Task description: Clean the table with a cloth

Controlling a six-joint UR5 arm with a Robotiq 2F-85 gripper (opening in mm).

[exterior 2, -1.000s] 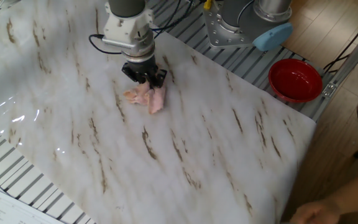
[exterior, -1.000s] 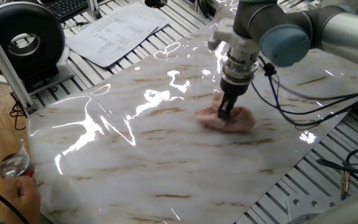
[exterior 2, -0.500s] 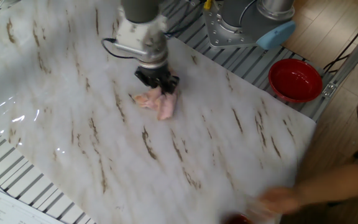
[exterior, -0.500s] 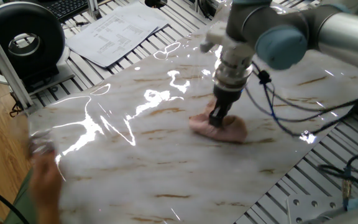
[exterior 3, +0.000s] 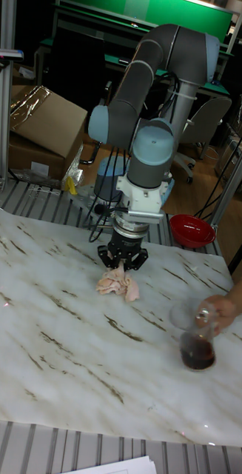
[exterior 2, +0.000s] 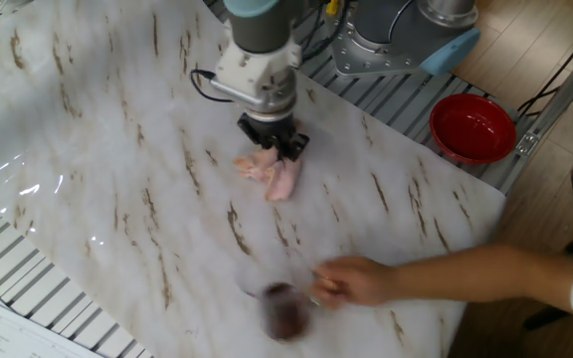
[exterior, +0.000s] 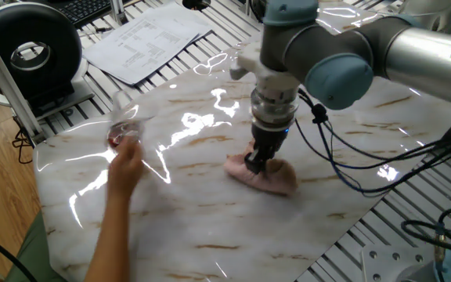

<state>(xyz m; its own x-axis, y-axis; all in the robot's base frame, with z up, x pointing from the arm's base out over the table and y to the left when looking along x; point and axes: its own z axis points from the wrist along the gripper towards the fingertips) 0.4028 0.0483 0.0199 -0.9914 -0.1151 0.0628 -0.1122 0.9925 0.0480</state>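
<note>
The big white table [exterior: 210, 227] fills most of the view. The gripper [exterior 3: 123, 264] points straight down with its jaws squeezed on the pink cloth [exterior 2: 272, 173], which lies bunched near the table's middle. A person's hand [exterior 3: 222, 312] holds 1 glass [exterior 3: 192, 339] of dark drink nearby.

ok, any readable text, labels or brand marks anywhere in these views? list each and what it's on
Nothing can be read in any view.
Printed paper sheets: rows of print show, too small and blurred to read.
Keyboard: key legends too small to read.
Cardboard box: no legible marking.
Robot arm, gripper, cloth, red bowl, glass, table: no words or logos visible.
</note>
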